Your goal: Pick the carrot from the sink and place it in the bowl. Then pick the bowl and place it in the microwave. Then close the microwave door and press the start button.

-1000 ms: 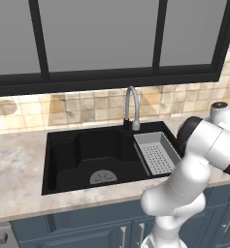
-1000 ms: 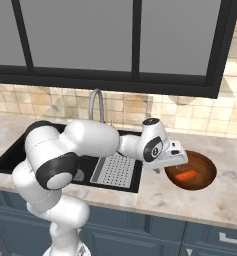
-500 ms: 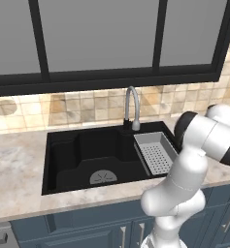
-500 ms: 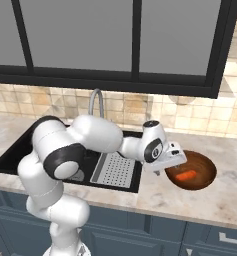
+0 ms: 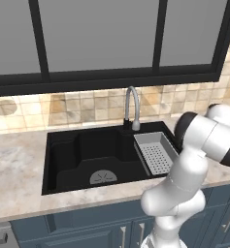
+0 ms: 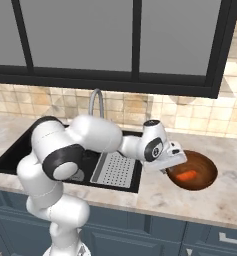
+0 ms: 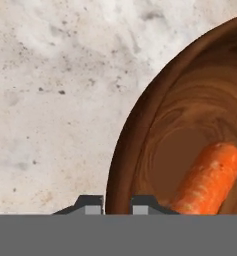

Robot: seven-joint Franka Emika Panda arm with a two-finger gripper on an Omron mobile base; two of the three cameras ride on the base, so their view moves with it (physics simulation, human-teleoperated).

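Compared with a second ago, the arm is sitting a little lower and closer to the bowl (image 6: pixel 192 172), while the carrot (image 6: pixel 186 175) is lying in the same spot on the bowl's bottom, and the bowl is resting on the marble counter (image 6: pixel 205 200) to the right of the sink (image 5: pixel 97 155). In the hand view the gripper (image 7: pixel 117 202) is showing its two tips on either side of the bowl's near rim, held apart with the rim between them. The carrot (image 7: pixel 207 180) is lying free inside. The fingertips (image 7: pixel 92 204) are cut off by the bottom edge, so actual contact with the wood is hard to make out. In the left base view the arm's own body is hiding the bowl.
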